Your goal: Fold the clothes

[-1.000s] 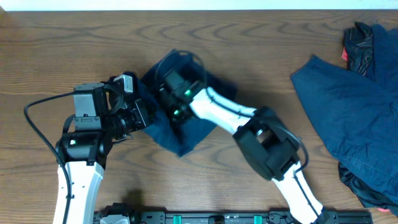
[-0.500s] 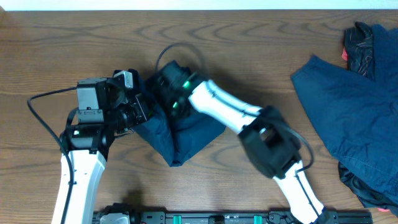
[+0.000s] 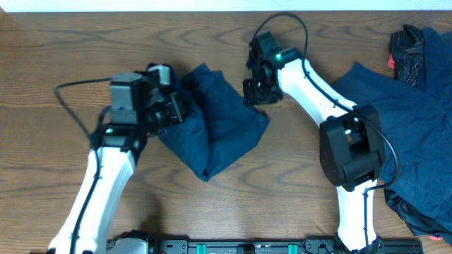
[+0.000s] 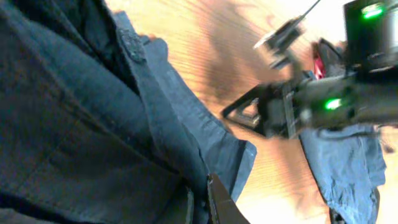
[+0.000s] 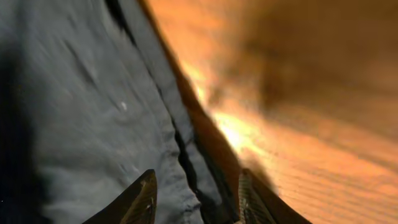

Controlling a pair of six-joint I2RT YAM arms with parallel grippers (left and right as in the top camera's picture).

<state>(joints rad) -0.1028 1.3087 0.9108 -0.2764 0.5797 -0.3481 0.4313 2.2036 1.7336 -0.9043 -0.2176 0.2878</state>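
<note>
A dark navy garment (image 3: 219,127) lies folded in a bundle on the table left of centre. My left gripper (image 3: 182,111) is at its left edge; in the left wrist view its fingers (image 4: 204,202) are closed together on the navy cloth (image 4: 93,124). My right gripper (image 3: 254,90) hovers at the bundle's upper right corner. In the right wrist view its fingers (image 5: 196,199) are spread apart and hold nothing, over the cloth's edge (image 5: 81,112) and bare table. More navy clothes (image 3: 395,134) lie spread at the right.
A darker crumpled garment (image 3: 415,49) with a red spot lies at the far right corner. A black cable (image 3: 282,21) loops above the right arm. The wooden table (image 3: 85,49) shows bare at the far left and front centre.
My right gripper has let go of the bundle and swung up and to the right. My left arm has moved right with the cloth, and the bundle has shifted right.
</note>
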